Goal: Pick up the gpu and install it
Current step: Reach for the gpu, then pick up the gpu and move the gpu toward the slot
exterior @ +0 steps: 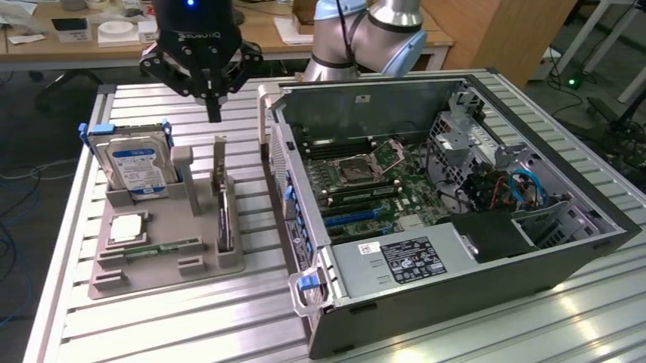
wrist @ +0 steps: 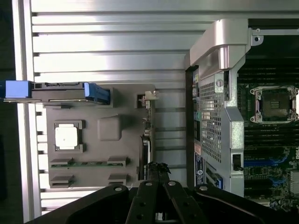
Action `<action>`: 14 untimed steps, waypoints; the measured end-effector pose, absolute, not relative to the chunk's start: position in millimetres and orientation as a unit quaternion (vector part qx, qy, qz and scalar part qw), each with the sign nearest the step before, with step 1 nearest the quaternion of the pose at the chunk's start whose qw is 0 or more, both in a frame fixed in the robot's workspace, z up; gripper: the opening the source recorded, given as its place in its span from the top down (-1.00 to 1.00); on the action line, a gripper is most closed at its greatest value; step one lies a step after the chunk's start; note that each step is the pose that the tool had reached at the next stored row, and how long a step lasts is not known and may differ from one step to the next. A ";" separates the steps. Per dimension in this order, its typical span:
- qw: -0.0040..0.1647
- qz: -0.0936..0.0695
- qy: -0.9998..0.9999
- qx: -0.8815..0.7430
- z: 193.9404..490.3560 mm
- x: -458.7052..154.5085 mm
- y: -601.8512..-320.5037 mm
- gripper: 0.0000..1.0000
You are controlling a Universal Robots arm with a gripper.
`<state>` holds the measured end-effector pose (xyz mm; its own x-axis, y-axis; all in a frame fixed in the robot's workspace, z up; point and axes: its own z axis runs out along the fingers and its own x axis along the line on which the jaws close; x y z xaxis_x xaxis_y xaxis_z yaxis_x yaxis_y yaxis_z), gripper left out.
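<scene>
Clenched on nothing: black multi-link gripper (exterior: 214,115) (wrist: 156,169), fingertips pressed together, hanging in the air and pointing straight down. Right beneath the tips, apart from them, the gpu (exterior: 222,208) (wrist: 148,135): a thin flat green circuit card with a black cooler on one face and a silver metal end bracket, standing on its long edge in a slot of a grey moulded plastic holder tray (exterior: 192,227), untouched and not yet lifted. From the wrist camera, card seen edge-on as a narrow strip leading away from the closed tips. A little farther from the tool, on the same tray, an upright boxy hard drive (exterior: 138,170) with a blue-and-white label and blue side rails. Near its foot, a square silver processor chip (exterior: 129,227) lying flat, and just beyond that a narrow green memory stick (exterior: 156,248) resting in its groove. Farther off on the tool's other side, a large open dark metal computer case (exterior: 454,302), green motherboard (exterior: 368,189) exposed inside. Under everything, a ribbed aluminium table top (exterior: 181,325).
</scene>
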<state>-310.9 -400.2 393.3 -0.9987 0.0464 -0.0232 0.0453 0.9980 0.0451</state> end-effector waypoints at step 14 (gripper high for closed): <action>0.012 0.022 0.999 0.023 393.3 -322.2 -400.3 0.79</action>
<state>-322.2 -400.3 393.3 -0.9987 0.0463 -0.0233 0.0452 0.9980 0.0450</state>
